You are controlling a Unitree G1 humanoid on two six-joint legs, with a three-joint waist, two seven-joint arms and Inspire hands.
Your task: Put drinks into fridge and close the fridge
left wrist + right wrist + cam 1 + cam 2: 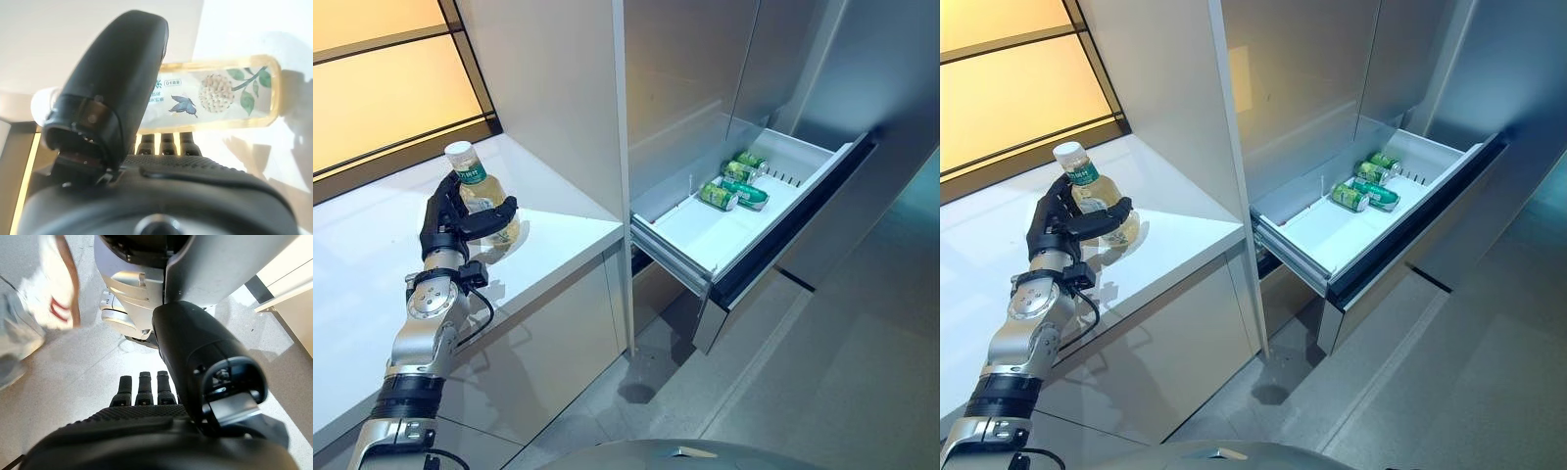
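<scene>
While your left hand (460, 223) is curling fingers and thumb round bottle (487, 201), bottle is standing upright on white counter (558, 230), long axis vertical, white cap pointing up. Your right hand (161, 426) is hanging over floor, fingers straight, gripping nothing. Fridge drawer (724, 235) is sitting pulled out, well apart from bottle; you are seeing green cans (736, 183) lying on sides near its back.
</scene>
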